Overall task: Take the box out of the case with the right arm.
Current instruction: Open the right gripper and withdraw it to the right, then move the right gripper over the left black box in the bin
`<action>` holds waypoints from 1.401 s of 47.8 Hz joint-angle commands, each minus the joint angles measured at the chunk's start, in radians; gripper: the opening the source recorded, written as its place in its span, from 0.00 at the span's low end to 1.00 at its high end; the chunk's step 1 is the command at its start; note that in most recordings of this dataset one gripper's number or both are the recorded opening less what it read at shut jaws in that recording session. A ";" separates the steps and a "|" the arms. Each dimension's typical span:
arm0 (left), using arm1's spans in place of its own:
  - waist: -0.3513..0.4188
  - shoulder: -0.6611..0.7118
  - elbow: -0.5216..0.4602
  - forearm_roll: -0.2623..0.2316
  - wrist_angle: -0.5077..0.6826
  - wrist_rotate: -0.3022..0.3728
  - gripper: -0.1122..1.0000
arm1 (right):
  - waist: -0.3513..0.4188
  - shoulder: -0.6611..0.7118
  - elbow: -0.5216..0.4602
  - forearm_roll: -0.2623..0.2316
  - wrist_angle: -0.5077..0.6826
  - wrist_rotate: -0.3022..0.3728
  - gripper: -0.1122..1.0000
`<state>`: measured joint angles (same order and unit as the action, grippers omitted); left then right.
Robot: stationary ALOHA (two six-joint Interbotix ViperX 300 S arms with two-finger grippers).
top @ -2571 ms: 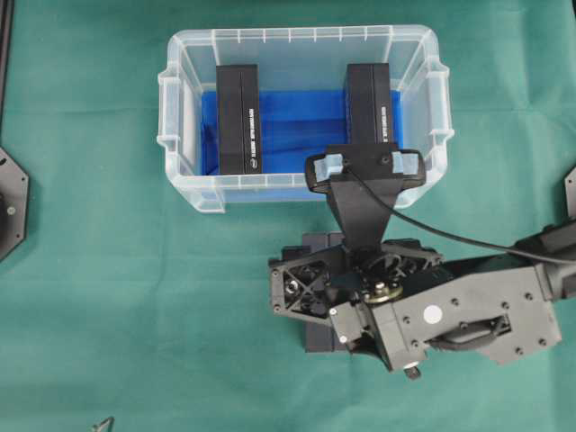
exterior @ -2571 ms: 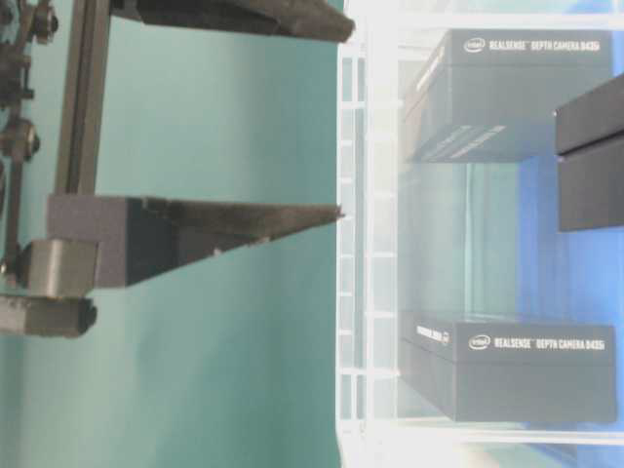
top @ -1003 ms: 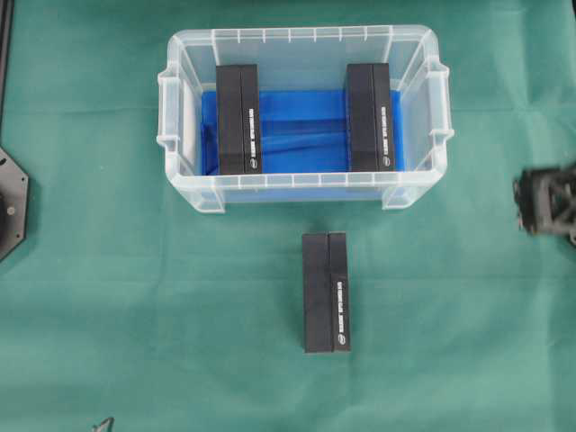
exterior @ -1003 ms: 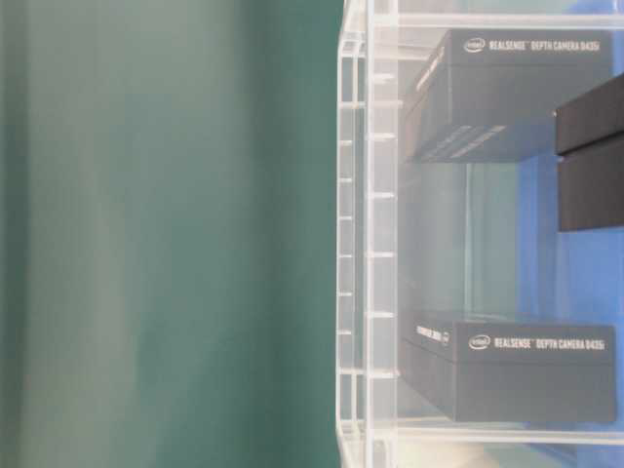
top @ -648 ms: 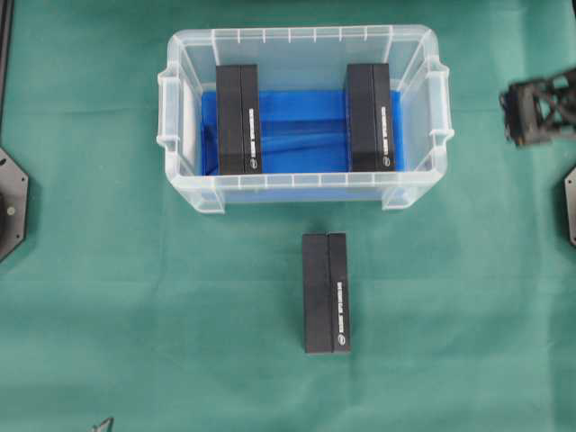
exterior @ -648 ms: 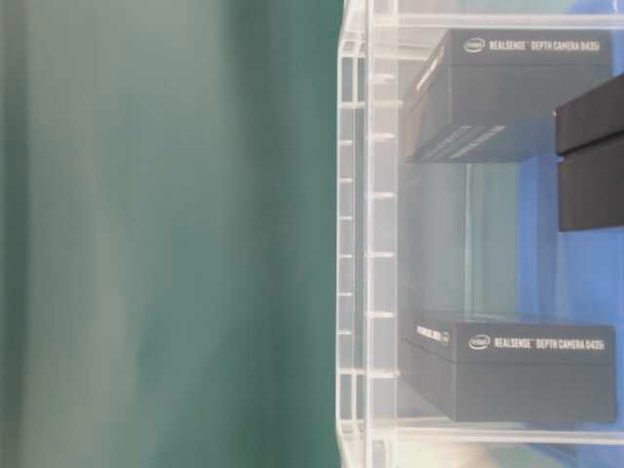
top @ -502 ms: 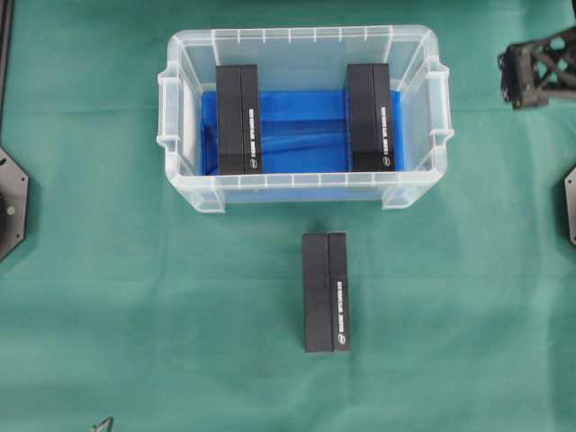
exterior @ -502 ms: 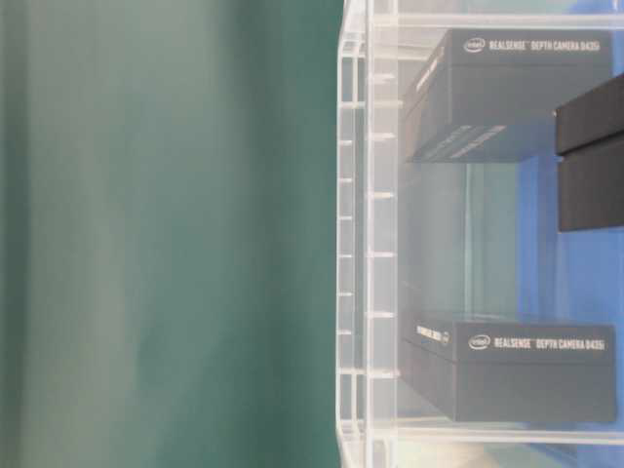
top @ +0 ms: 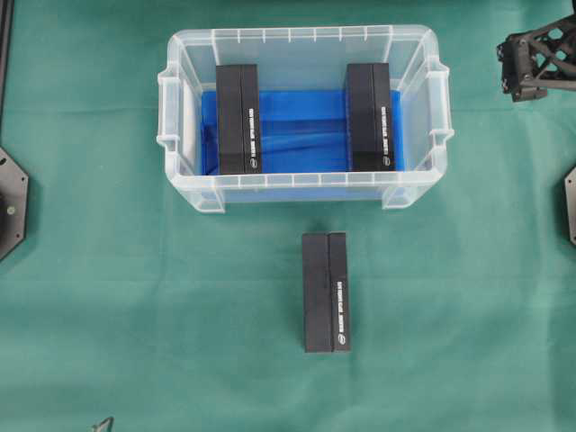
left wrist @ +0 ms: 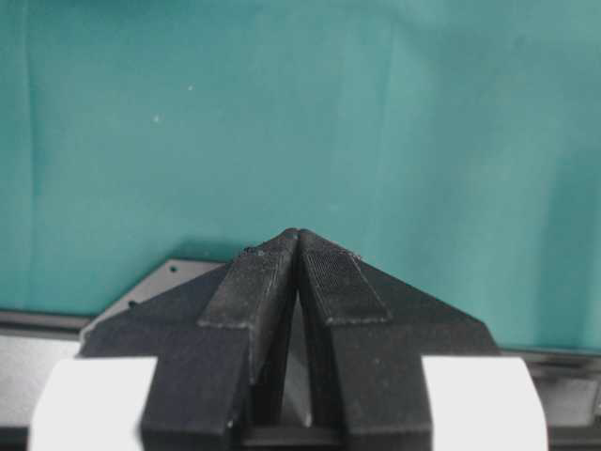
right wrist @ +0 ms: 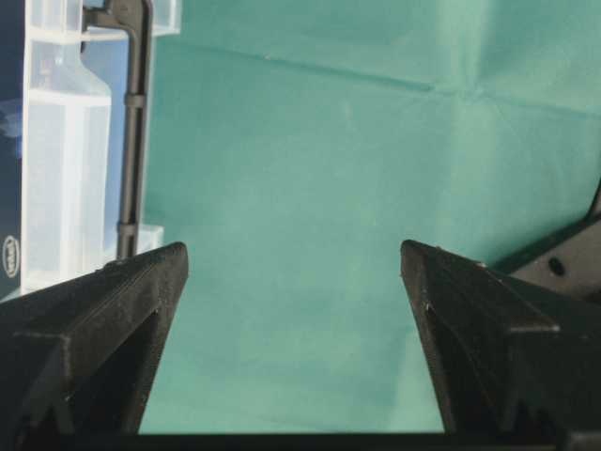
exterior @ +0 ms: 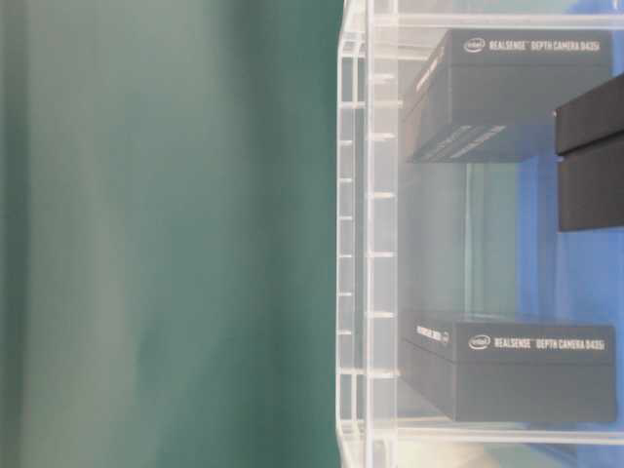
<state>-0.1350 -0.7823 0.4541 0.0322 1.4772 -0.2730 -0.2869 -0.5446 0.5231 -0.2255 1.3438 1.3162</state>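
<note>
On the green cloth [top: 108, 297], near side of the case [top: 306, 191], one black box [top: 326, 292] lies flat, apart from the case wall and roughly centred below it. Two more black boxes stay inside the case on the blue sheet [top: 301, 135]: left box [top: 238, 119] and right box [top: 370, 117], well apart, parallel. Right gripper [right wrist: 293, 282] sits off at the far right edge of the overhead view, fingers spread wide, nothing between them, only cloth beneath. Left gripper [left wrist: 298, 237] has its fingertips pressed together, holding nothing, over bare cloth.
</note>
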 commanded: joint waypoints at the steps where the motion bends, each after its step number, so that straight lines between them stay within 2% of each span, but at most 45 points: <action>1: 0.003 0.006 -0.012 0.003 -0.005 0.000 0.10 | -0.002 -0.003 -0.020 0.002 -0.005 -0.002 0.92; 15: 0.003 0.008 -0.012 0.003 -0.006 -0.002 0.10 | 0.000 0.009 -0.037 0.002 -0.026 0.009 0.92; 33: 0.003 -0.009 -0.011 0.003 -0.006 0.000 0.10 | 0.100 0.227 -0.219 0.003 -0.060 0.097 0.90; 39: 0.003 -0.014 -0.011 0.003 -0.006 0.002 0.10 | 0.129 0.336 -0.330 0.003 -0.084 0.118 0.90; 54: 0.003 -0.014 -0.009 0.003 -0.003 0.002 0.10 | 0.163 0.614 -0.666 0.003 -0.083 0.115 0.90; 67: 0.003 -0.014 -0.009 0.003 -0.003 0.002 0.10 | 0.179 0.798 -0.923 0.003 -0.066 0.112 0.90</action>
<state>-0.1335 -0.7992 0.4556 0.0322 1.4788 -0.2730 -0.1135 0.2424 -0.3237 -0.2209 1.2717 1.4297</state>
